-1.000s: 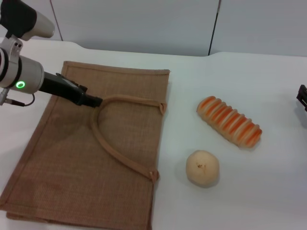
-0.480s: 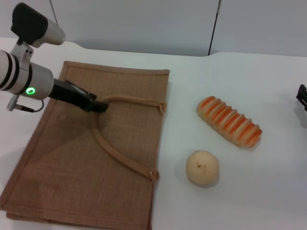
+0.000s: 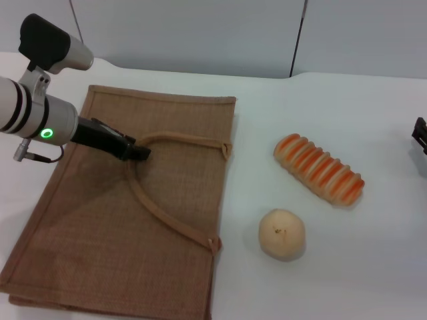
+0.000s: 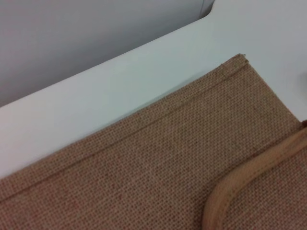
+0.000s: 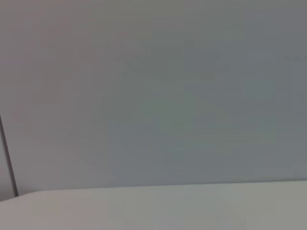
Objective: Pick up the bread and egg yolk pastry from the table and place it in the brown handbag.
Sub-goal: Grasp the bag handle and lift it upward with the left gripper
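Brown handbag [image 3: 120, 220] flat at left, contents unseen; one bread [image 3: 319, 169], one egg yolk pastry [image 3: 281, 233] right. Left gripper [image 3: 137, 151] at handle [image 3: 167, 217], state indiscernible; right gripper [image 3: 419, 135] far right, state indiscernible.

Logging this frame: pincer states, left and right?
Left pincer: at the bag handle; open or closed cannot be told.
Right pincer: at table edge, cannot be told.

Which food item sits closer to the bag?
The egg yolk pastry, the round pale ball. It lies nearer the brown handbag edge than the striped bread, which sits farther right.
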